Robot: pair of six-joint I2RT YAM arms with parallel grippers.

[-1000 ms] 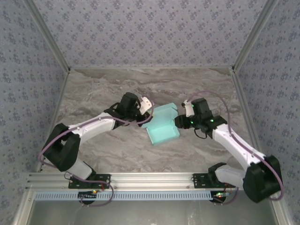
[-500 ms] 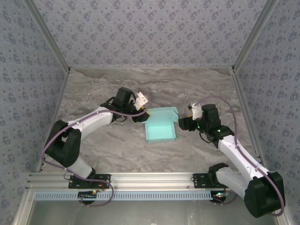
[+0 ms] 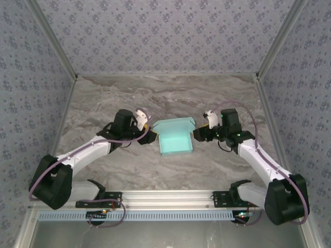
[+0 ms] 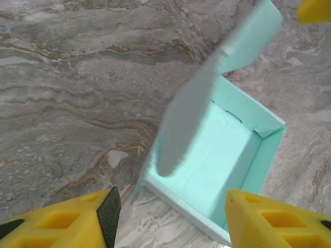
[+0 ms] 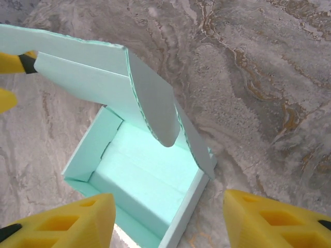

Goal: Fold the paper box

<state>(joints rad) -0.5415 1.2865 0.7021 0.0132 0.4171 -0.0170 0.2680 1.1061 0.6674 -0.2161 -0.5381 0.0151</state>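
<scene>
Paper box [image 3: 175, 139] of thin mint card, rectangular, lid flap raised, is flanked by left gripper [image 3: 148, 136] and right gripper [image 3: 198, 135], both part open.

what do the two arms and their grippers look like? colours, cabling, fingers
The left arm and right arm both have white links with black joint housings. A purple cable loops along each. The left gripper and right gripper carry chunky yellow wedge-shaped fingers with hollow cut-outs. One finger shows a black textured pad.
</scene>
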